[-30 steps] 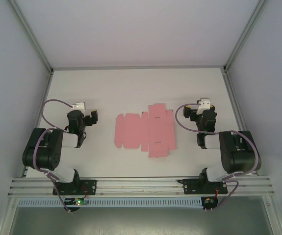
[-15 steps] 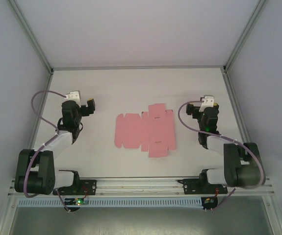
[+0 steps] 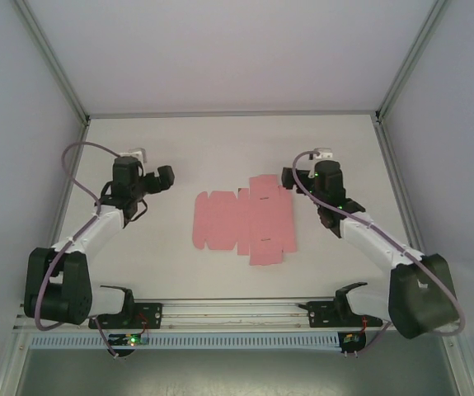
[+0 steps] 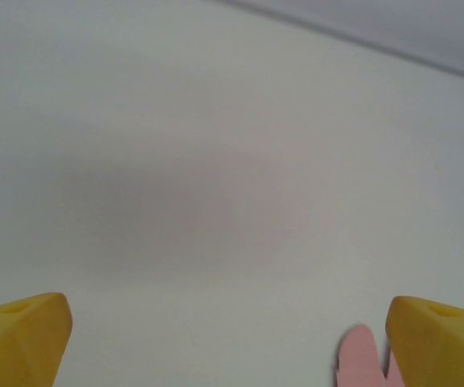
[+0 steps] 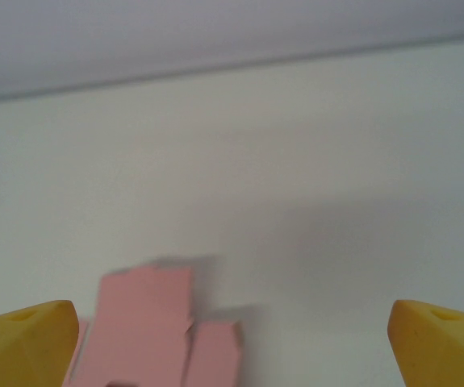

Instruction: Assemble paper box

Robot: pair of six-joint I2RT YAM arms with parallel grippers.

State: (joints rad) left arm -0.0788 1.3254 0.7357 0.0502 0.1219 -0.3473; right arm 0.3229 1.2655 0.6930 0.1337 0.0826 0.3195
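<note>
Since the earlier frame both arms have been unfolded and stretched out over the desk (image 3: 220, 144), and the right gripper (image 3: 291, 177) has been brought in toward the middle. Item: paper box (image 3: 245, 219), pink, lying as a flat cut-out sheet with flaps and creases at the middle of the desk, nearer the near edge than the far one. Left gripper (image 3: 161, 178): held apart from the sheet's left edge, jaws spread wide, nothing between them; one pink flap is seen beside its right yellow fingertip (image 4: 437, 339). Right gripper: held just beside the sheet's far right corner, jaws spread wide, nothing gripped; pink flaps are seen next to its left fingertip (image 5: 22, 339).
</note>
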